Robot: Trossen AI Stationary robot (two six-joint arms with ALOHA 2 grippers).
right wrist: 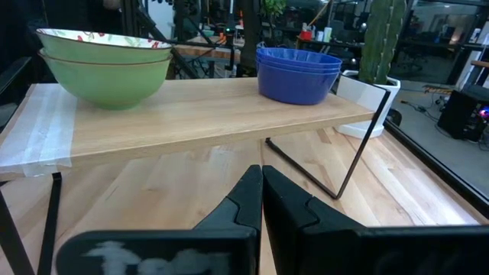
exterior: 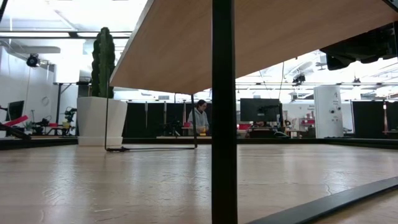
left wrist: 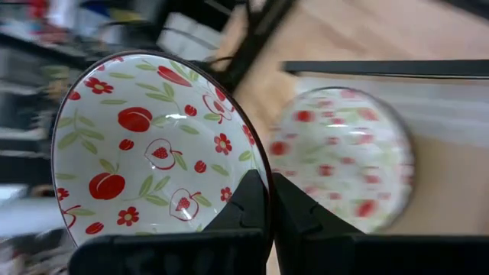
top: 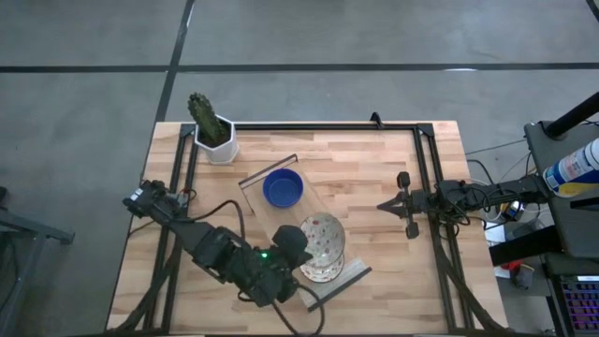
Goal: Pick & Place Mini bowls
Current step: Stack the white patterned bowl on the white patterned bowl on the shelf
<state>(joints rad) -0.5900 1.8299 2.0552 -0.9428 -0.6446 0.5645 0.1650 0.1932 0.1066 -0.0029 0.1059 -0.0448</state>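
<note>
A raised wooden shelf (top: 309,234) stands on the table. My left gripper (left wrist: 269,205) is over the shelf's near end, shut on a floral mini bowl (top: 321,238), cream inside with red fruit and flowers. Below it, floral bowls (top: 323,271) sit on the shelf; the right wrist view shows them as two nested bowls (right wrist: 107,69), green outside. Blue mini bowls (top: 283,188) are stacked (right wrist: 298,72) at the shelf's far end. My right gripper (top: 386,204) waits shut (right wrist: 262,179) to the shelf's right, touching nothing. My left gripper holds the floral bowl by its rim (left wrist: 263,179), on the side toward the table's left. One finger (left wrist: 244,202) is inside the bowl and the other outside its wall. The fingers come slanting from the table's near left. The bowl appears lifted above the bowls on the shelf.
A cactus in a white hexagonal pot (top: 218,140) stands at the table's far left corner, beside the shelf (right wrist: 367,99). A black frame rail (top: 426,187) runs along the table's right side. Bare wood lies between the shelf and my right gripper.
</note>
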